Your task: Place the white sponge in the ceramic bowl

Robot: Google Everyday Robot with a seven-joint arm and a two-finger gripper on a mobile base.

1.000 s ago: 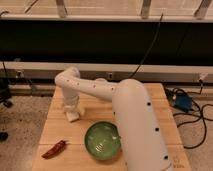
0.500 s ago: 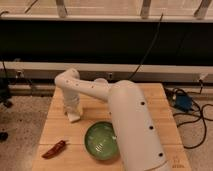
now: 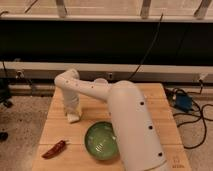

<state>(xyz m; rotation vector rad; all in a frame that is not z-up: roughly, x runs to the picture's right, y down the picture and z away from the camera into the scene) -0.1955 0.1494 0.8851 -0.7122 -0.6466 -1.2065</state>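
Mia: Shifting since a second ago is mainly the thick white arm link (image 3: pixel 132 125); it is now covering more of the ceramic bowl's (image 3: pixel 99 142) right rim. Is the gripper moving too?

Tom: Hardly. The gripper (image 3: pixel 73 113) is staying up and to the left of the bowl, pointing straight down at the wooden tabletop (image 3: pixel 95 107).

Mia: And is it holding anything?

Tom: I cannot tell whether it is open or closed. The white sponge (image 3: pixel 73 119) is showing as a small pale block right at its lower end, close to the wood or touching it.

Mia: So the sponge is sitting outside the bowl?

Tom: Yes, near the bowl's upper left side but apart from its rim. The bowl's shiny green inside is lying open to the camera.

Mia: Anything else lying near the bowl?

Tom: A red chili pepper (image 3: pixel 54 149) is resting to the bowl's left, slightly lower, near the tabletop's front corner. Dark cables (image 3: pixel 192 112) are trailing on the floor well to the bowl's right.
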